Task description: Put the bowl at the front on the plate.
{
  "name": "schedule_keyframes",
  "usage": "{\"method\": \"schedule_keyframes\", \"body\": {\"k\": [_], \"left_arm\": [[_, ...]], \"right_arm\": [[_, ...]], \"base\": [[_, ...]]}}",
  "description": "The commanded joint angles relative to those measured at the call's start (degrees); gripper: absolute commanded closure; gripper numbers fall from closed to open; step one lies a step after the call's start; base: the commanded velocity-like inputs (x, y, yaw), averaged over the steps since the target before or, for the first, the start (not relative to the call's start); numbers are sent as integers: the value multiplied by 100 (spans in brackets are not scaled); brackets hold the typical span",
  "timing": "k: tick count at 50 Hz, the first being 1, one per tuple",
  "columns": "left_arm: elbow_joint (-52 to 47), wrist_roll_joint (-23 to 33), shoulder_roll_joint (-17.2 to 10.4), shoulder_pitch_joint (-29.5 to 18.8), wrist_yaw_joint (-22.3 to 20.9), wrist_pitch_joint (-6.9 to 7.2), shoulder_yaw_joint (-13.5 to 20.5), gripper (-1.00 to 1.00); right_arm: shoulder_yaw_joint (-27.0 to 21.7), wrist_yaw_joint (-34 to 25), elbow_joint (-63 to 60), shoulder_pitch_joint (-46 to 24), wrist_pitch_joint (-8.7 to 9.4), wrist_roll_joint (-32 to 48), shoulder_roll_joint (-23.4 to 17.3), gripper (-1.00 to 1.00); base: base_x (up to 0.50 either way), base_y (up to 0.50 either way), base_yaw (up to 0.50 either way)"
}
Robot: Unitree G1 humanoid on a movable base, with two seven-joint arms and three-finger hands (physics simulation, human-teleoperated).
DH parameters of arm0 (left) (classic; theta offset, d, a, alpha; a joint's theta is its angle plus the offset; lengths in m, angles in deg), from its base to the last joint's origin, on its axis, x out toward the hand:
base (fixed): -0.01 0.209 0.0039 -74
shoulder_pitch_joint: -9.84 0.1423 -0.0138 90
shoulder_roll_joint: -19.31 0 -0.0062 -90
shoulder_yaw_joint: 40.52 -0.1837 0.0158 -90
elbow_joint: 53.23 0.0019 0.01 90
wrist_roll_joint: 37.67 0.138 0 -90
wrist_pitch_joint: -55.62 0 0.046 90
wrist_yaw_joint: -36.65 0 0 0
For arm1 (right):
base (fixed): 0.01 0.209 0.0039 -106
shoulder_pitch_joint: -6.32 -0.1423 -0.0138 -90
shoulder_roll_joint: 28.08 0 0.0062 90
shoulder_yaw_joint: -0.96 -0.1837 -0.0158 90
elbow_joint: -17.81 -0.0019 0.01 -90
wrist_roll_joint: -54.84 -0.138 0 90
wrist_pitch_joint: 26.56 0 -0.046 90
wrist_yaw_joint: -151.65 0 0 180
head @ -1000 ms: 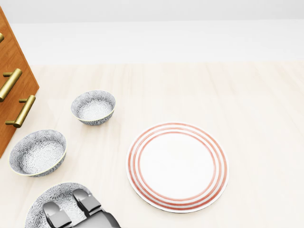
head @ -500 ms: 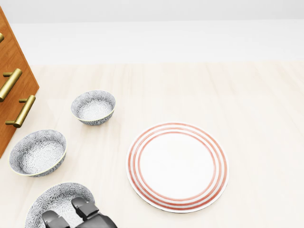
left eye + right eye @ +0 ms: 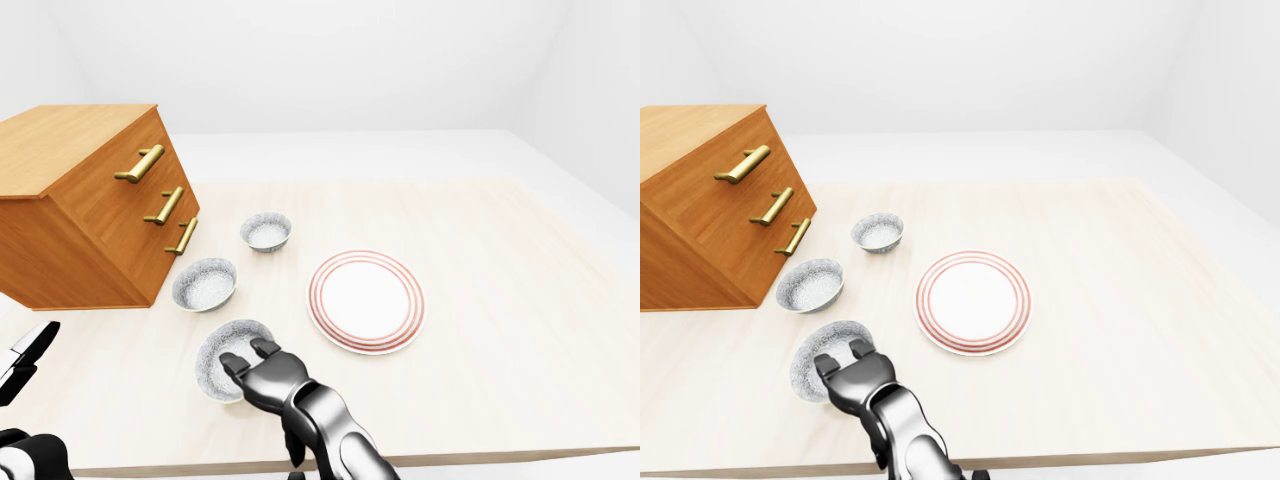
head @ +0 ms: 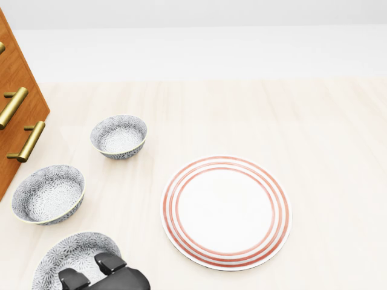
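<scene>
Lower left, right hand [image 3: 256,366] fingers [image 4: 110,262] curl over the nearest bowl [image 3: 212,358]; grip cannot be told; plate [image 4: 225,211] lies apart

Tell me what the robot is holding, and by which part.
The right hand has its fingers over the nearest bowl at its lower-right rim in the head view; whether they grip cannot be told.
</scene>
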Motion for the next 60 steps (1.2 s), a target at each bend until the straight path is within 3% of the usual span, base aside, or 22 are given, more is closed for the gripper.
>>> {"method": "schedule_keyframes", "body": {"k": [1,26,27,28,29,45,60], "left_arm": [[29,15,-1,-12,12,0,-13,-100],[-3,-74,-24,-25,18,0,40,-100],[-39,-87,-30,-24,30,0,46,-100],[-42,-88,-30,-24,30,0,47,-100],[-25,-80,-23,-21,23,0,39,-100],[-36,-92,-29,-24,21,0,51,-100],[-37,-80,-26,-13,18,0,42,-100]], "right_arm": [[-201,-175,110,-143,0,-82,65,-100],[-737,394,1622,-622,0,-299,448,-100],[-739,410,1610,-629,0,-316,439,-44],[-738,429,1608,-607,0,-341,440,53],[-719,444,1601,-606,0,-330,423,100],[-603,268,1389,-653,0,-42,446,100],[-137,-152,-137,-217,0,710,209,100]], "base": [[0,0,0],[0,0,0],[0,0,0],[0,0,0],[0,0,0],[0,0,0],[0,0,0]]}}
